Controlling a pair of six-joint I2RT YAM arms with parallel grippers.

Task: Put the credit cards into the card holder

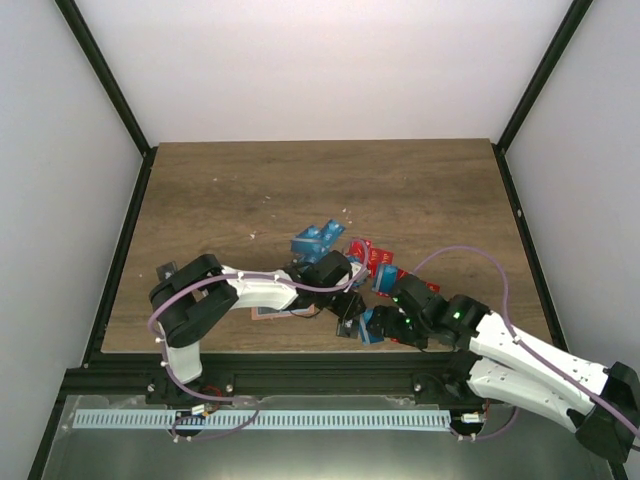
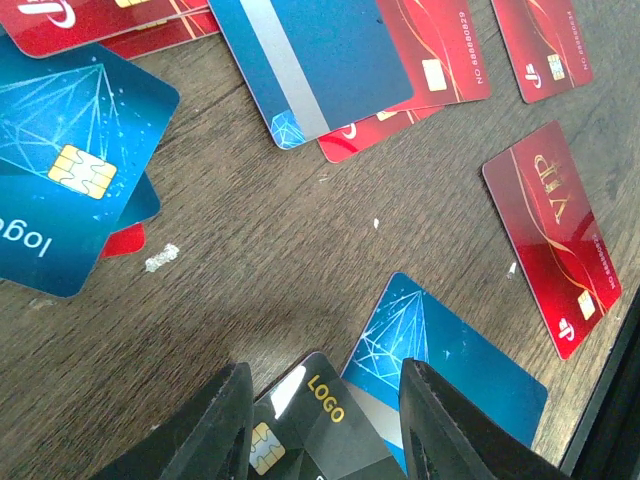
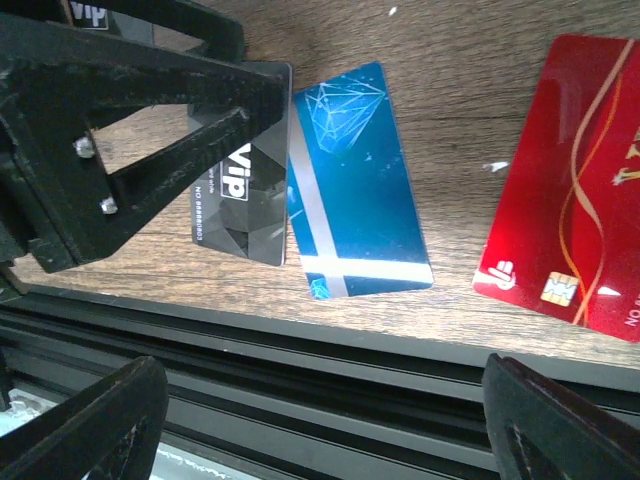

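Your left gripper (image 2: 325, 380) straddles the black card (image 2: 300, 432), jaws apart, gripping nothing; right gripper (image 3: 325, 385) gapes empty beside it; credit cards (image 2: 555, 235) lie loose around it, card holder (image 1: 268, 313) looks unfilled

Top cam is flat and soft with hardly any shadows. The walls (image 1: 300, 60) are nearly washed out white and the cards (image 1: 318, 240) are just coloured smudges. My left wrist cam is way sharper. Card print is crisp, there's a white glare spot on the black card (image 2: 320, 440), and my left fingers (image 2: 215, 430) go dark and blurry. Right wrist cam's dimmer, and my right fingers (image 3: 90, 420) are fuzzy black blobs in the bottom corners.
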